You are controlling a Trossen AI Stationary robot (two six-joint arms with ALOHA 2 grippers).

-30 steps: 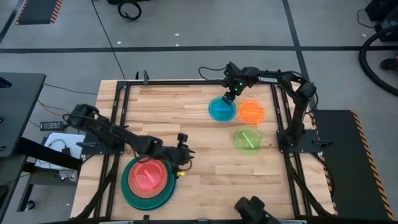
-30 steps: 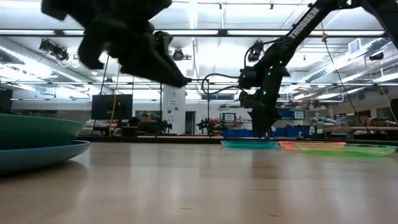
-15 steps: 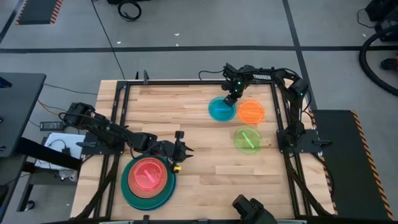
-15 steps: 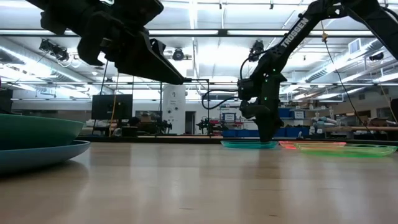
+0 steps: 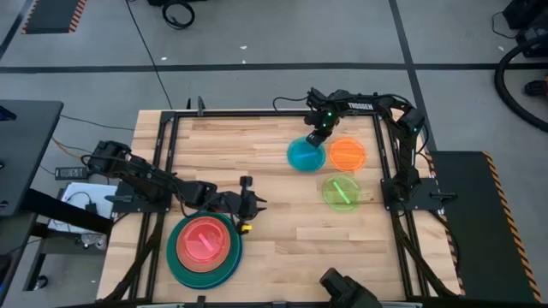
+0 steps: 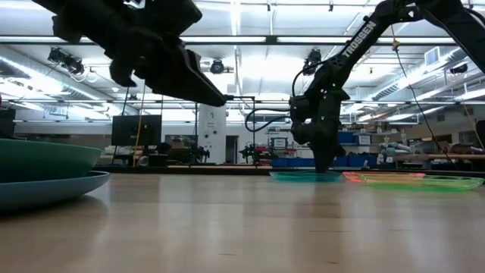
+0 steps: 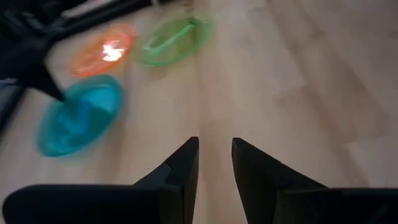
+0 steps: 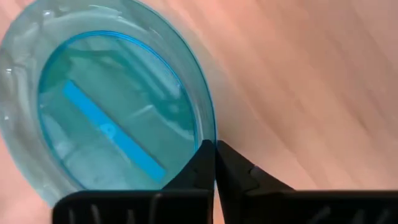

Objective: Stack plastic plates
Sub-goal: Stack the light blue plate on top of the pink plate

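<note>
A cyan plate lies at the table's far right, with my right gripper shut on its far rim. Beside it lie an orange plate and a translucent green plate, both flat on the wood. At the near left stands a stack of plates, pink on top and a large teal one below. My left gripper hovers open just beyond the stack's far right side, with nothing between its fingers. My right gripper pinches the cyan plate's raised rim on its far right side, one finger over the plate's inside and one outside it. The fingers come from above, pointing down. In the low view the plate still lies low on the table.
Black frame rails run along the table's left and right sides. Bare wood stretches between the stack and the three plates on the right.
My right gripper has come down onto the cyan plate's far rim and shut on it. My left gripper has drifted a little toward the table's far edge, away from the stack, and stays open.
</note>
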